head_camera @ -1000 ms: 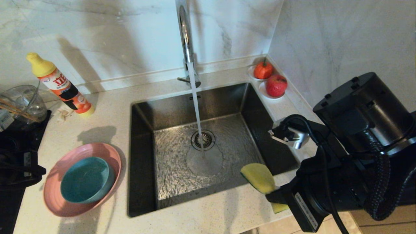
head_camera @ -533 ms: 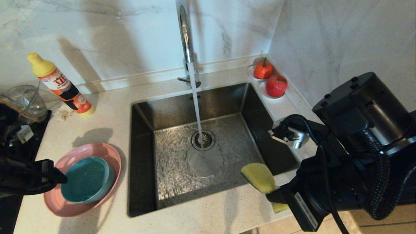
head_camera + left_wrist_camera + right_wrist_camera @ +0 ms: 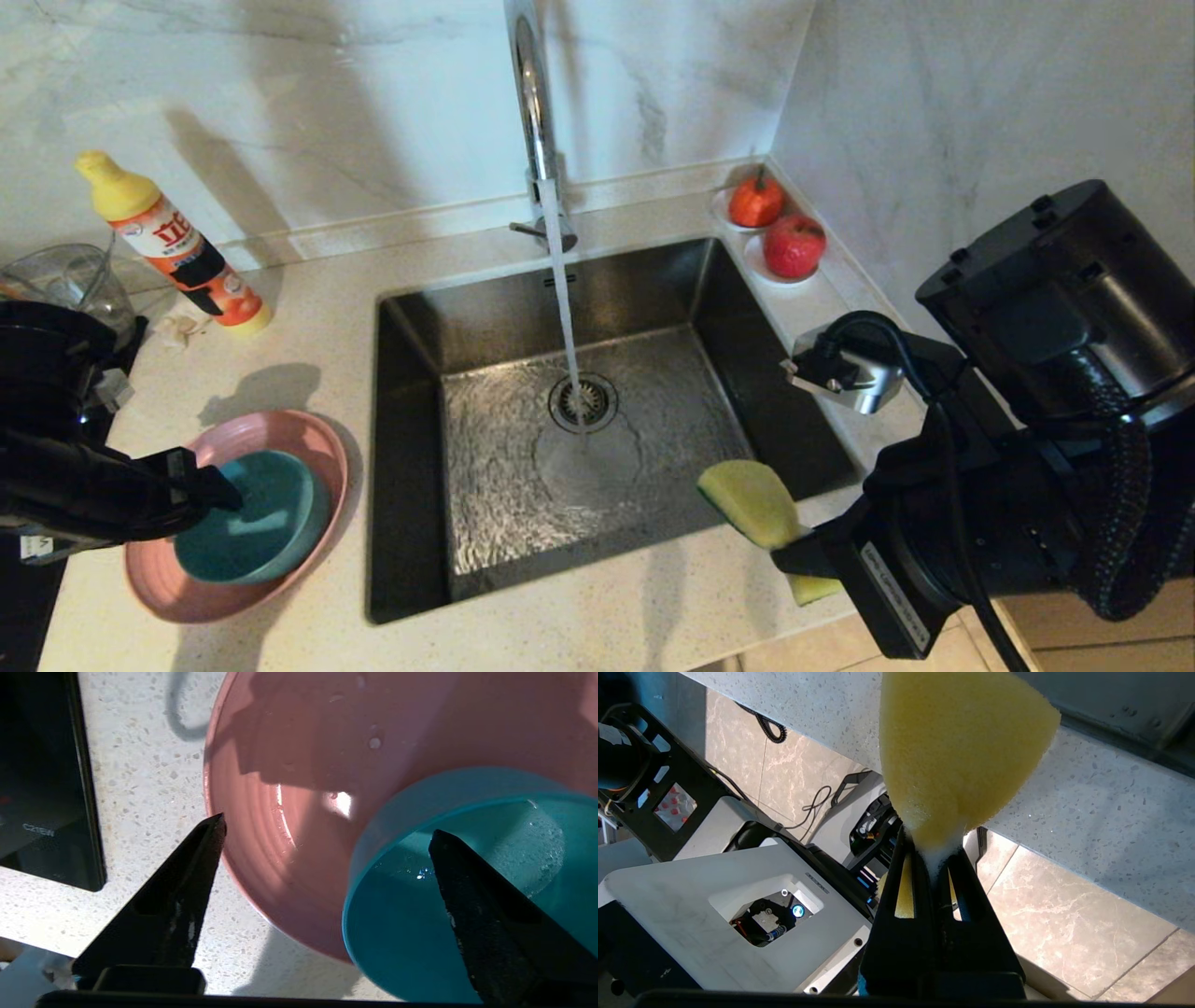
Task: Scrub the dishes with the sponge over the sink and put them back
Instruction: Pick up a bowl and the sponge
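Evidently the scrubbing has not begun: the teal bowl [image 3: 252,516] sits inside the pink plate [image 3: 308,448] on the counter beside the sink [image 3: 653,280] (water already running from the faucet [image 3: 534,112]). The left gripper [image 3: 327,835] hangs over them, jaws wide and empty. The right gripper [image 3: 931,854] pinches the sponge [image 3: 747,504] at the sink's near corner. Lifting, scrubbing and returning both dishes remain.

One plate [image 3: 280,439], one bowl [image 3: 271,523], one sponge [image 3: 752,504], two fruits [image 3: 775,229], one bottle [image 3: 173,245]
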Motion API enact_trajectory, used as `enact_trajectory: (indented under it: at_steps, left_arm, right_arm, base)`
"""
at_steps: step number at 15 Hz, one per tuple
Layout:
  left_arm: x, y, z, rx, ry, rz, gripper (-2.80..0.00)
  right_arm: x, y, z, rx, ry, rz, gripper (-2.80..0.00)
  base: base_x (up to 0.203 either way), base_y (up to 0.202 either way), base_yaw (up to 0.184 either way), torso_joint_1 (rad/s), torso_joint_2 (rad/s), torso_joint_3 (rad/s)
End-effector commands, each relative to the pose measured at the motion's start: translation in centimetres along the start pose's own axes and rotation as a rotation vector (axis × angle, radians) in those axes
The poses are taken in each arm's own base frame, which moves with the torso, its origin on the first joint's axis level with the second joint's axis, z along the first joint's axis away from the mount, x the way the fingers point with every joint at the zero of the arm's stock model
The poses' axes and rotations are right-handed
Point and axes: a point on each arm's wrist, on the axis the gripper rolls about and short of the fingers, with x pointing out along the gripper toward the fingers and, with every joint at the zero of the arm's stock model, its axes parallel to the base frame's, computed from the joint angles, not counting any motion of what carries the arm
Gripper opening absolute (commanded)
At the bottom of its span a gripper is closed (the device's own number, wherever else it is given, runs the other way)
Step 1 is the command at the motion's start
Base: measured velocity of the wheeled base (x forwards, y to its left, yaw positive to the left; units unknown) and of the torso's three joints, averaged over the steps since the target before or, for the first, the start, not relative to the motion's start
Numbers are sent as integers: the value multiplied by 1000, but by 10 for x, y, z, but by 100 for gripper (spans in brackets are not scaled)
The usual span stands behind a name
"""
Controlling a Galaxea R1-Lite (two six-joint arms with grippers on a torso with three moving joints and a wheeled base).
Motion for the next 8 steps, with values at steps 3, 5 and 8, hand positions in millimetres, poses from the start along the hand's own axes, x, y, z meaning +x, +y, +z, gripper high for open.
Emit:
enact_trajectory:
  at_steps: [3, 5, 8]
  left_arm:
    - [9, -1, 1, -42, 28, 7, 0]
    - [10, -2, 3, -46, 29, 3, 0]
    - [13, -3, 2, -48, 42, 0, 0]
  right_arm:
    - [-3, 0, -1, 4, -2, 1, -280]
    - [-6, 0, -2, 4, -5, 2, -280]
    - [-8, 0, -1, 4, -7, 2, -280]
  base:
    - [0, 0, 0, 0, 0, 0]
    - [0, 0, 0, 0, 0, 0]
    - [0, 0, 0, 0, 0, 0]
